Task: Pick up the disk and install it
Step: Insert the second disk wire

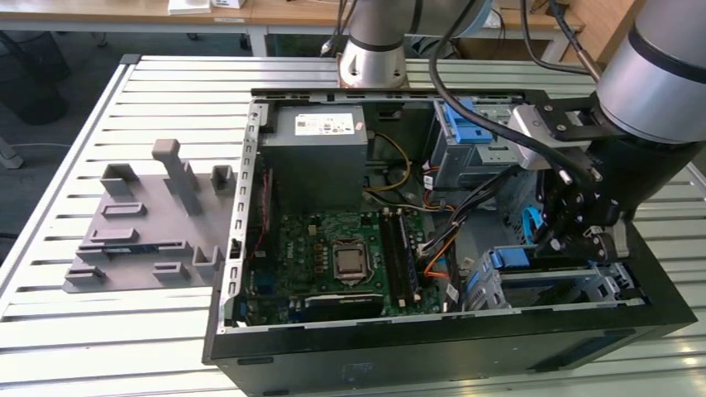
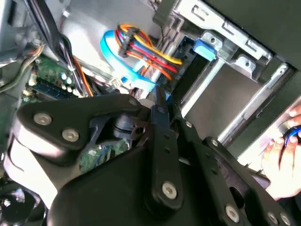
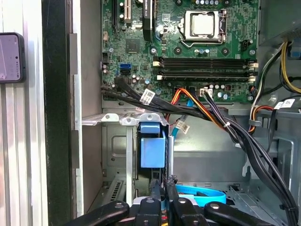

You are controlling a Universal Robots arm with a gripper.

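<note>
- Inside the open computer case (image 1: 237, 248), at the exterior view's right, the gripper (image 1: 565, 238) hangs low over the metal drive cage (image 1: 557, 285).
- In the first wrist view, the disk (image 3: 153, 149) appears to stand edge-on in the cage slot. I see only its blue carrier end, with the silver body hidden behind the metal. The same blue end shows at the cage mouth in the exterior view (image 1: 513, 258).
- The fingers (image 3: 155, 188) are drawn close together, with only a narrow slit between the tips, just beside that blue end. I can't tell whether they touch the disk or pinch anything.
- In the second wrist view, the gripper (image 2: 160, 107) tapers to a point near the bundle of red, yellow and orange cables (image 2: 146, 52).
- A person's hand (image 2: 282, 157) sits outside the case wall.
- My read is that pickup is done and the disk is in its bay. I can't confirm it is fully seated, and no cable looks plugged into it.
- The motherboard (image 3: 188, 47) lies well apart from the gripper.
</note>
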